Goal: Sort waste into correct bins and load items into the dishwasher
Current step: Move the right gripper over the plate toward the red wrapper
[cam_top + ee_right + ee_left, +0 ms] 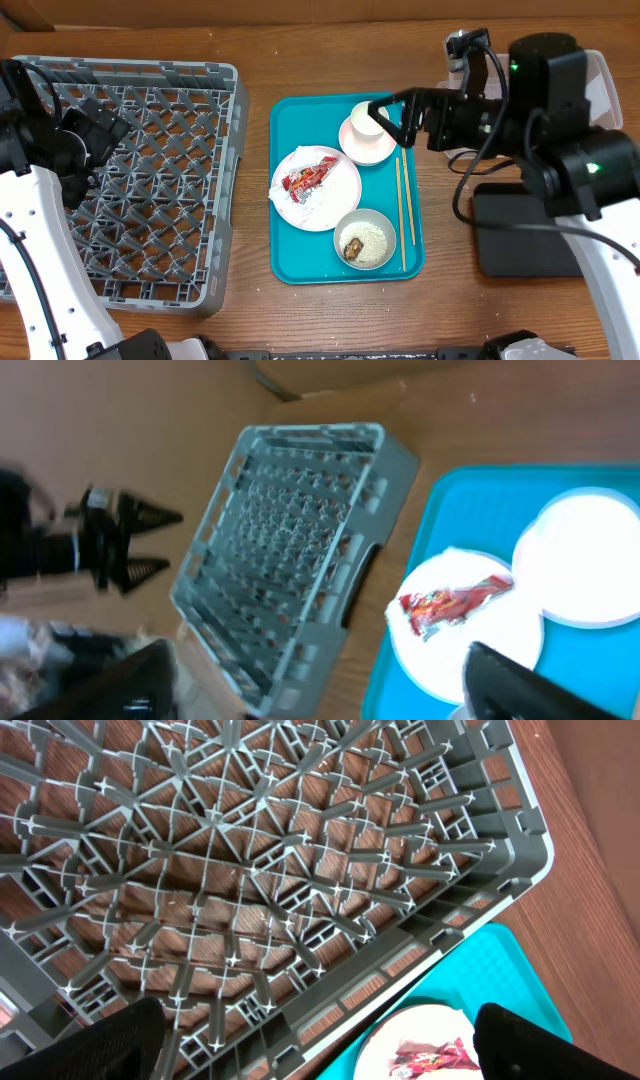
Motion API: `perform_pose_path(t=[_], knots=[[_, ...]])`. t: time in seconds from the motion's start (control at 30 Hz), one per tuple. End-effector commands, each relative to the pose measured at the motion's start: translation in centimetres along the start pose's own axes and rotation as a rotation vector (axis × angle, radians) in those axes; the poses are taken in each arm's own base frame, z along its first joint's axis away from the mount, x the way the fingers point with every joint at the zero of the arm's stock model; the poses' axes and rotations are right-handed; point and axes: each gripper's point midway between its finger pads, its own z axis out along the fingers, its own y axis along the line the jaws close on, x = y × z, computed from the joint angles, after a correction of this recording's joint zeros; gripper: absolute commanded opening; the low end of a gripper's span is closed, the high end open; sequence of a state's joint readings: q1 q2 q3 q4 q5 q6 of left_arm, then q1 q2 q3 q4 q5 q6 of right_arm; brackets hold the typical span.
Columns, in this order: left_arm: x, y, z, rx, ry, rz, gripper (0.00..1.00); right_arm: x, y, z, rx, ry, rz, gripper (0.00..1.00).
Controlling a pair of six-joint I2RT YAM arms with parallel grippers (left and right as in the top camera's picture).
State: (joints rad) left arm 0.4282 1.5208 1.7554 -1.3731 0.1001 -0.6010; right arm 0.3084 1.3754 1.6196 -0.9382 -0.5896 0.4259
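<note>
A teal tray [290, 250] holds a round plate [330, 210] with a red-and-white wrapper [310, 176] and white tissue [300, 195] on it. The tray also holds a pale pink bowl [360, 150] with a small white cup [360, 115] in it, and a grey-white bowl [375, 235] of rice with a brown lump [353, 246]. The grey dish rack [150, 180] lies at the left. My right gripper [387, 118] is open and empty, high above the tray. My left gripper [100, 130] is open and empty over the rack. The left wrist view shows the rack [250, 870] and the wrapper [430, 1055].
Wooden chopsticks [405, 210] lie along the teal tray's right side. A black tray [520, 240] sits at the right, and a clear tub [605, 85] is behind my right arm. The right wrist view shows the rack [290, 550], the plate [440, 650] and the pink bowl [585, 560].
</note>
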Motion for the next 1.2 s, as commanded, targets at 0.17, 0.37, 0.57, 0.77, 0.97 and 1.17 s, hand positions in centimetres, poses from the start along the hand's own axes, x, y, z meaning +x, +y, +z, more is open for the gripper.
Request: perform_pose_path(t=[0.17,0.37,0.57,0.77,0.97,1.17], knots=[[-0.3,-0.1,-0.5,0.007,-0.018,-0.014,1.0,2.2,-3.4,8.2,0.203,0.094,0.346,0.62],[-0.3,-0.1,-0.5,0.007,-0.018,-0.014,1.0,5.6,-6.9,14.4,0.4,0.129,0.492,0.51],[-0.3,-0.1,-0.5,0.007,-0.018,-0.014,1.0,8.8,-10.4,18.8,0.55,0.145,0.632,0.49],[-0.3,-0.1,-0.5,0.007,-0.018,-0.014,1.0,11.0,-13.2,21.4,0.639,0.151,0.782,0.47],[-0.3,-0.1,-0.5,0.007,-0.018,-0.014,1.0,11.8,-14.5,24.7,0.622,0.146,0.808,0.49],[-0.3,-0.1,-0.5,0.007,-0.018,-0.014,1.0,11.6,-14.9,26.0,0.605,0.126,0.799,0.51]])
